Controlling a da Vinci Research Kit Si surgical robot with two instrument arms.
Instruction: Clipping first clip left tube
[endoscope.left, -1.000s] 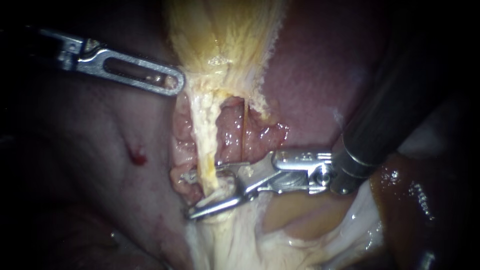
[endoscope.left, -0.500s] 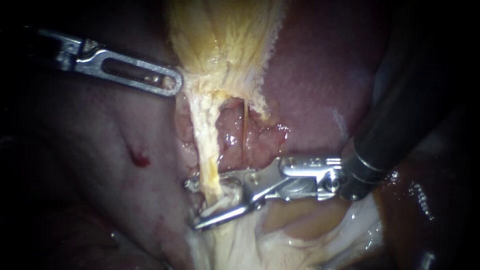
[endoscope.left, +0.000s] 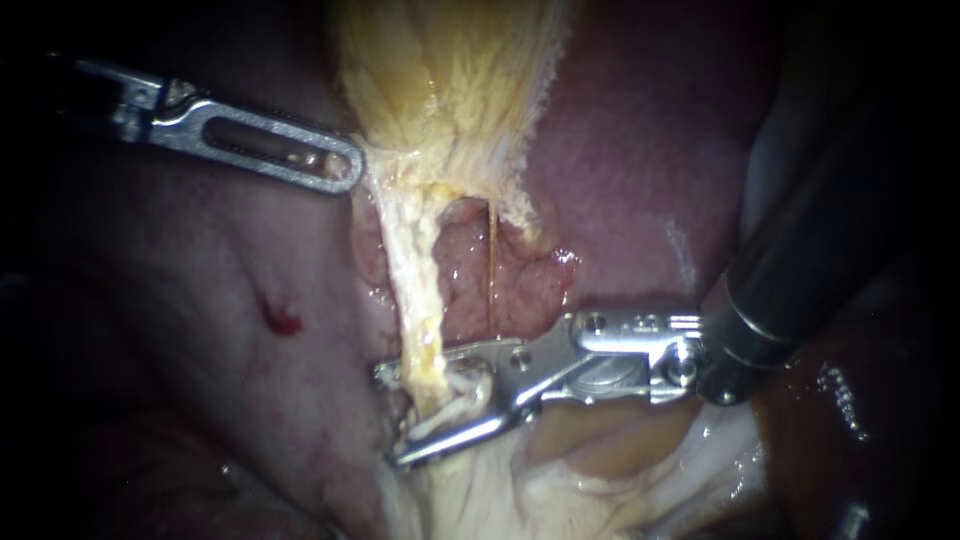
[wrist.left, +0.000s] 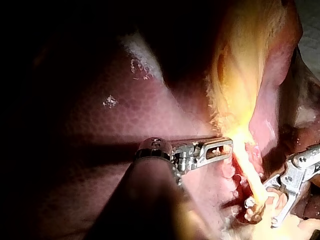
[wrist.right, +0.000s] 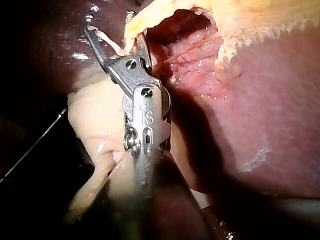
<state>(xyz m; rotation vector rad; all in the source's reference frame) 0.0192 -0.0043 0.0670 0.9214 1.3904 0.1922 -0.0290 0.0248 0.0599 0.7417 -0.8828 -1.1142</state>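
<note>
The left tube (endoscope.left: 415, 270) is a pale yellow cord running down from the yellow gallbladder (endoscope.left: 450, 80). My right instrument (endoscope.left: 388, 416) comes in from the right, and its open jaws straddle the tube's lower end, one on each side. In the right wrist view the tube (wrist.right: 137, 20) lies between the same open jaws (wrist.right: 111, 22). My left instrument (endoscope.left: 335, 168) has its slotted jaws shut on the gallbladder's edge just above the tube and holds it taut. The left wrist view shows its jaws (wrist.left: 222, 149) at the yellow tissue, with the right instrument (wrist.left: 260, 214) ahead.
A thin orange strand, the right tube (endoscope.left: 491, 270), runs beside the left one over raw pink tissue (endoscope.left: 520, 280). Dark red liver (endoscope.left: 640, 150) surrounds the site. A small blood spot (endoscope.left: 283, 322) marks the liver at left. Pale whitish tissue (endoscope.left: 500, 490) lies below the jaws.
My right instrument has drawn back slightly to the right and downward along the tube, with its jaws still open around it. The left instrument has not moved.
</note>
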